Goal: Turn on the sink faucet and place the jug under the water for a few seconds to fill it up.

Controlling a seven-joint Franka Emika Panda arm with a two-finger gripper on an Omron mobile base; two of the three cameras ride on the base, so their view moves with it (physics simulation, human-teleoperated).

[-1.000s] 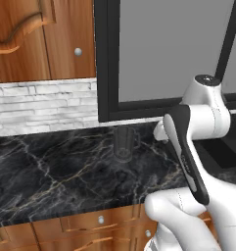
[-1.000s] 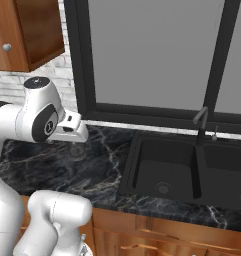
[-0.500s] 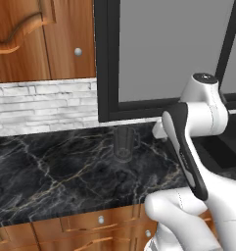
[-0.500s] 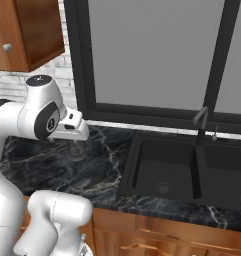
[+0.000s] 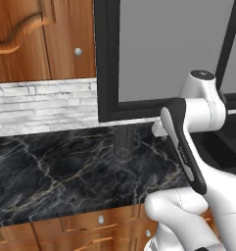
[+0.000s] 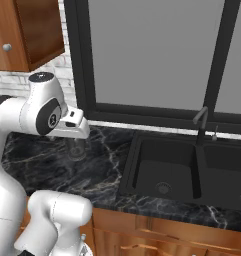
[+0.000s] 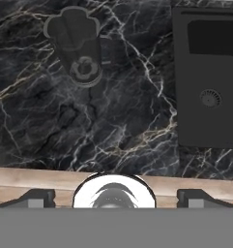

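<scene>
Marble counter (image 5: 51, 176): jug (image 5: 123, 143) upright, well left of sink (image 6: 164, 172); claw (image 7: 113, 197) wide.

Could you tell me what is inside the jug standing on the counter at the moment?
Looking down into the jug, it appears empty: only its round base shows through the smoky walls, and no water can be seen in it.

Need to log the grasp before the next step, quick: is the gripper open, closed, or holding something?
Gripper: open, holding nothing; the jug stands apart on the counter.
</scene>
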